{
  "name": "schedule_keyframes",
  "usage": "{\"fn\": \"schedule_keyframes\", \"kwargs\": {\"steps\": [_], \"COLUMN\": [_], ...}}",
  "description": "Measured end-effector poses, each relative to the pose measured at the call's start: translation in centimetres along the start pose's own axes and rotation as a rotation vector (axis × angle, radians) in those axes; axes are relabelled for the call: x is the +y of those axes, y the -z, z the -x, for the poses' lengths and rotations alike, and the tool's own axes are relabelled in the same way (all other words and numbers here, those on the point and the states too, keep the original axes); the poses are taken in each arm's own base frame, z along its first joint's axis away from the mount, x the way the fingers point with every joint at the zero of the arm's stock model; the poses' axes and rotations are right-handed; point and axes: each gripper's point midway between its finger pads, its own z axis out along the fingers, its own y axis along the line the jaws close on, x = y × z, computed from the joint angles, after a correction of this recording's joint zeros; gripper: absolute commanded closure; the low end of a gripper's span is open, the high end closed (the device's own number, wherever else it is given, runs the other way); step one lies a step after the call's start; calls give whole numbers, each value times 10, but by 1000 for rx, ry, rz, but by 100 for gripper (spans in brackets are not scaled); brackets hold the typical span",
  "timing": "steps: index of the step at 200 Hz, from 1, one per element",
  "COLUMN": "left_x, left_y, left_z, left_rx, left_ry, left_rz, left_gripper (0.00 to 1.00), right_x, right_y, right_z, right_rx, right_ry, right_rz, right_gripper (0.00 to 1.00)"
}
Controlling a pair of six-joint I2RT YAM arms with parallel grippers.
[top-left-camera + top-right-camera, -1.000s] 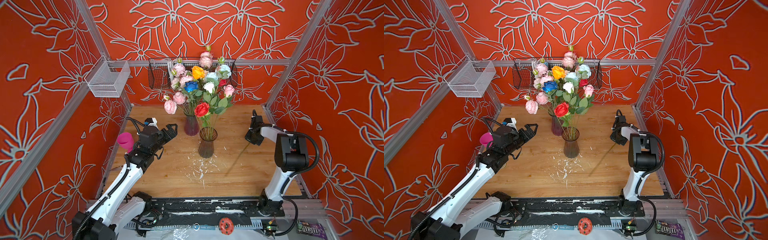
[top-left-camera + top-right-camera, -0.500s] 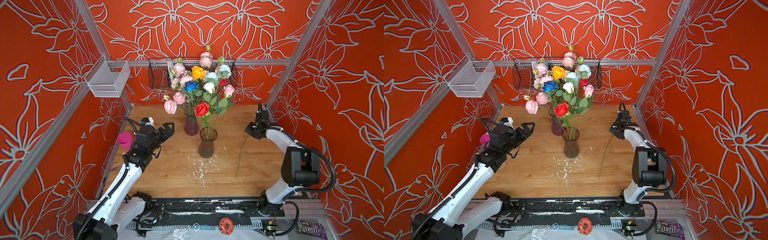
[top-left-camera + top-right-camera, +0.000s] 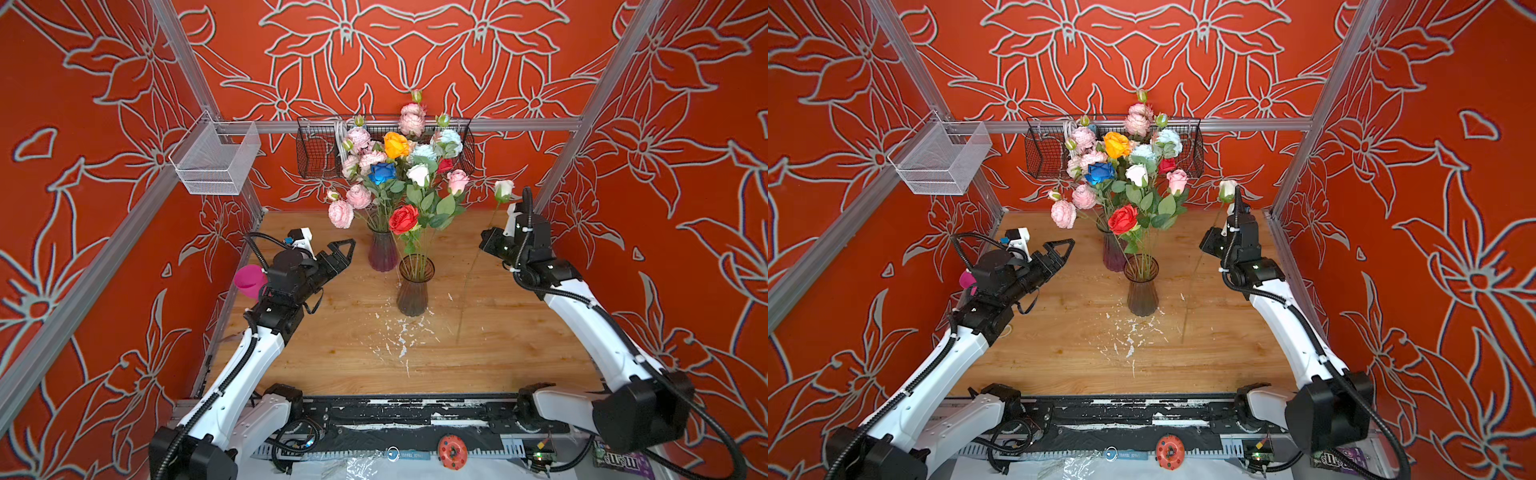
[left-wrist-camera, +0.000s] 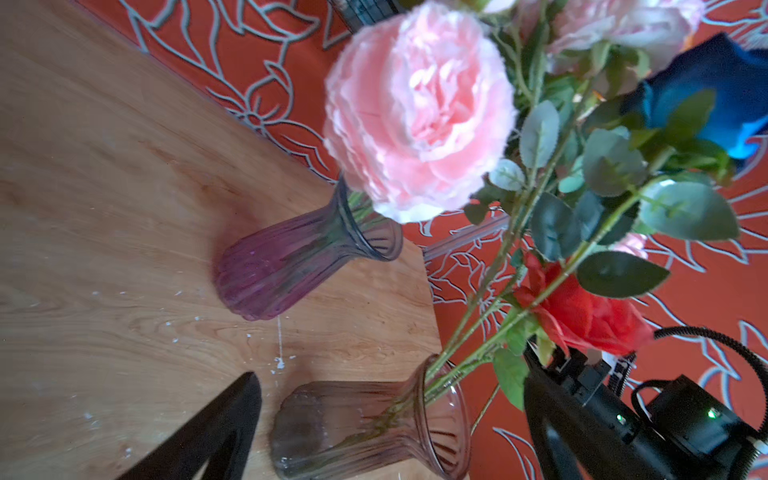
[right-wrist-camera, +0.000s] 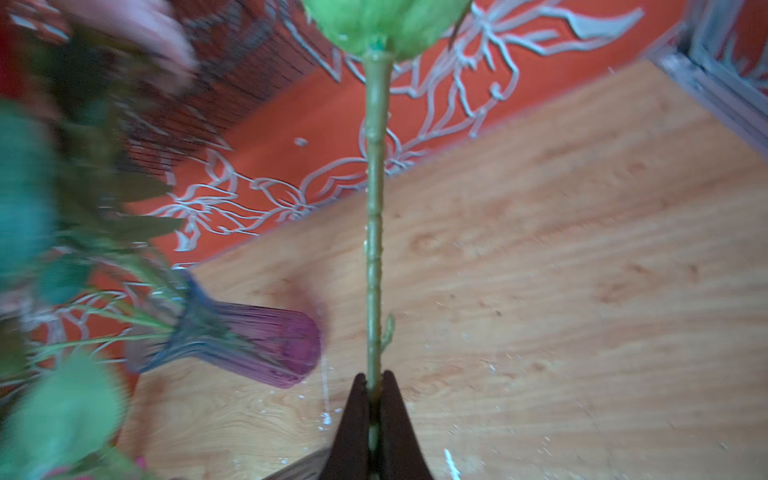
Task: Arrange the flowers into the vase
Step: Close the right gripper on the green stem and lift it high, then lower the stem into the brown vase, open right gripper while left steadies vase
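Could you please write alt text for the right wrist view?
The right gripper is shut on a long green flower stem. Behind it are the wooden table, a blurred purple vase and the orange patterned wall.

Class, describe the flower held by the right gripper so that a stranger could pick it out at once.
Start at the wooden table, then look right of the front vase to the right gripper. It pinches a long thin stem topped by a white bud, the only flower outside a vase.
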Motion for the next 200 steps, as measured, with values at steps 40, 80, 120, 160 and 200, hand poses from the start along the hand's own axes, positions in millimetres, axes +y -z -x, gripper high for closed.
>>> {"fn": "schedule_keyframes", "kwargs": {"steps": [40,80,120,160,200], "left_x": [-36,-63,-63,-60,-61], "left_y": [1,-9,-10,-11,-8], "left_z": [-7,-50,-65,-63,-61], "left_rx": [52,194,220,210,198], "left_ry": [-60,-158,-220,-240,-249], "left_rz": [-165,-251,-242,-227,-225], "left_gripper": [2,2,2,2,2], "right_x": [46,97,151,188,216], "right_y": [31,52,79,98,94], "right_z": [32,66,104,124,126], "right_rx": [-133,-232,-327,-387,-406], "right_ry": [24,43,74,110,167], "right_rz": [146,279,405,490,538], "right_gripper": [100,100,100,100,100]}}
